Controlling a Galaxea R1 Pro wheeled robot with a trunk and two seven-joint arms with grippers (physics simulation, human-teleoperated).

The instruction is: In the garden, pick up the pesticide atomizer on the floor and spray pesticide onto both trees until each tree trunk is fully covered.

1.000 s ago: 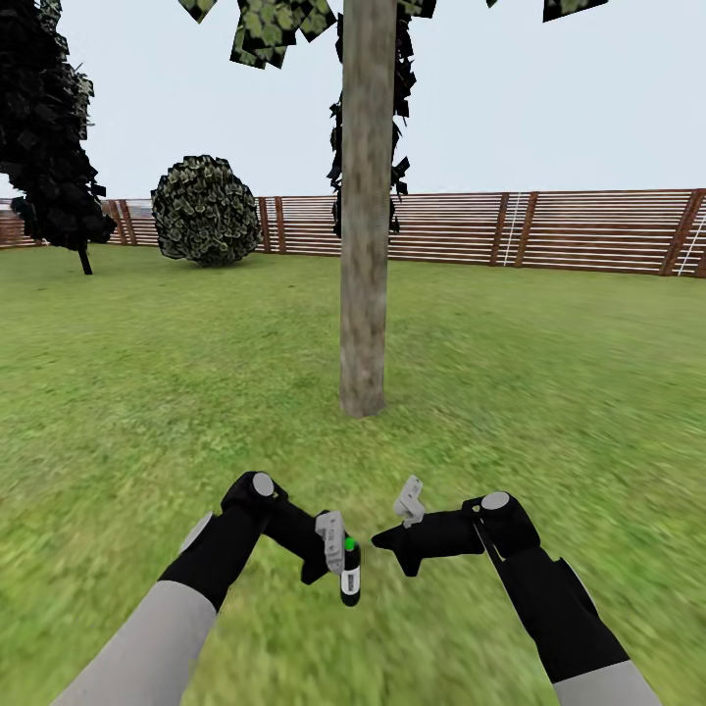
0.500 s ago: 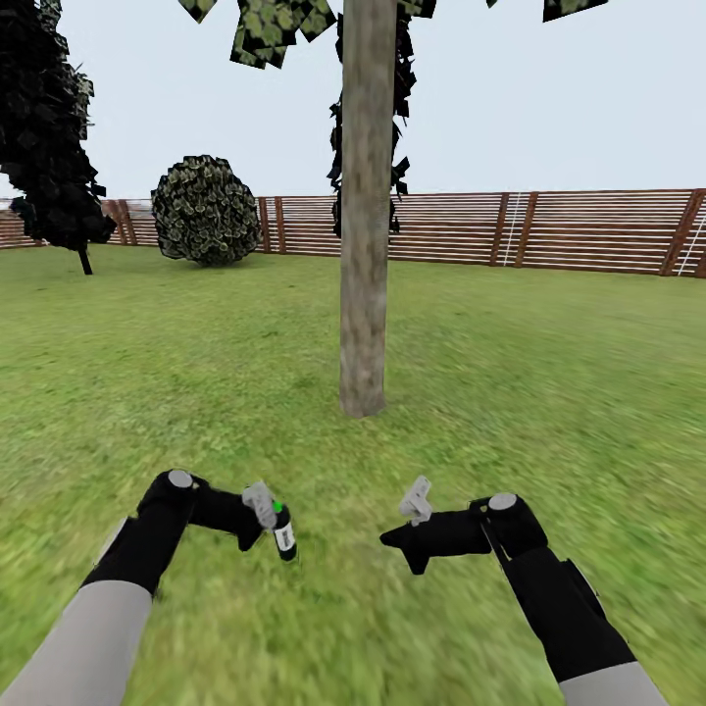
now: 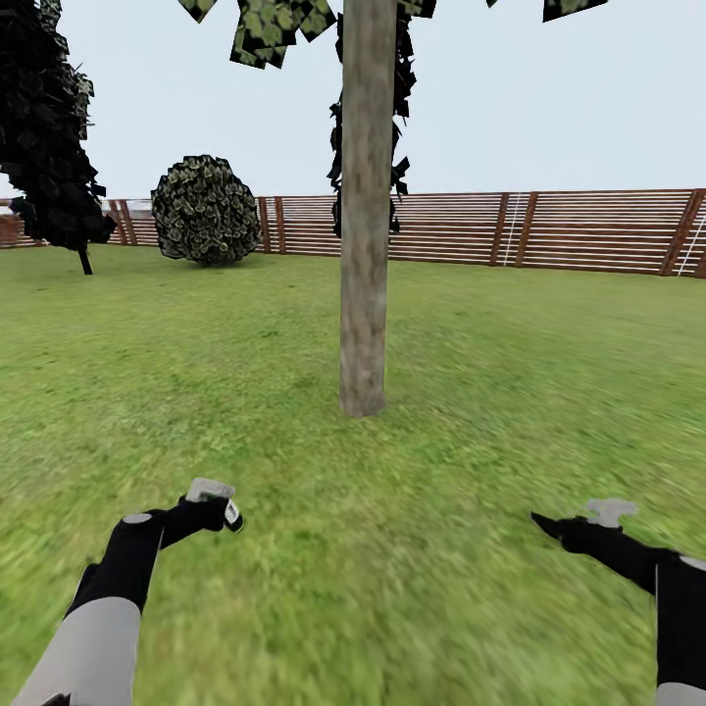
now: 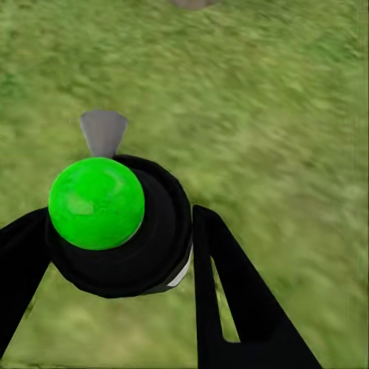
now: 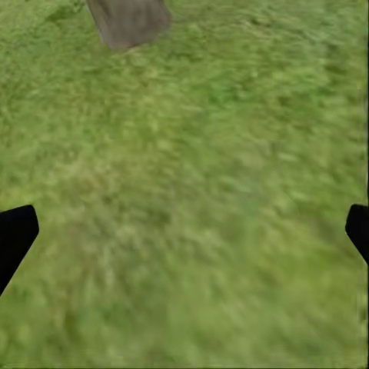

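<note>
The left gripper (image 3: 224,506) is clamped on the atomizer (image 3: 233,515). In the left wrist view the two black fingers (image 4: 231,292) press against either side of the atomizer's (image 4: 123,231) round black body, which sits squarely between the jaws with no gap on either side. A bright green cap (image 4: 96,203) tops the body and faces the camera, and a small grey nozzle (image 4: 103,131) sticks out past it, away from the jaws. A sliver of white label shows at the body's edge beside one finger. Beyond the jaws lies grass, with a sliver of the trunk's base at the view's top edge.

In the head view the atomizer is a small dark shape at the left gripper's tip, held clear of the grass (image 3: 392,588), out toward the left side. The trunk (image 3: 365,245) stands well ahead of the jaws, roughly midway between the two arms.

The right gripper (image 5: 184,231) holds nothing. Its jaws stand wide apart: in the right wrist view only the two black fingertips (image 5: 15,234) show, one at each edge, with bare grass (image 5: 192,192) across the whole gap between them. The trunk's base (image 5: 129,21) lies far beyond these jaws. In the head view the right gripper (image 3: 564,529) sits low at the right, well apart from the left one, touching nothing.

Behind the trunk run a slatted fence (image 3: 549,230), a round bush (image 3: 204,210) and a dark cypress (image 3: 49,127).
</note>
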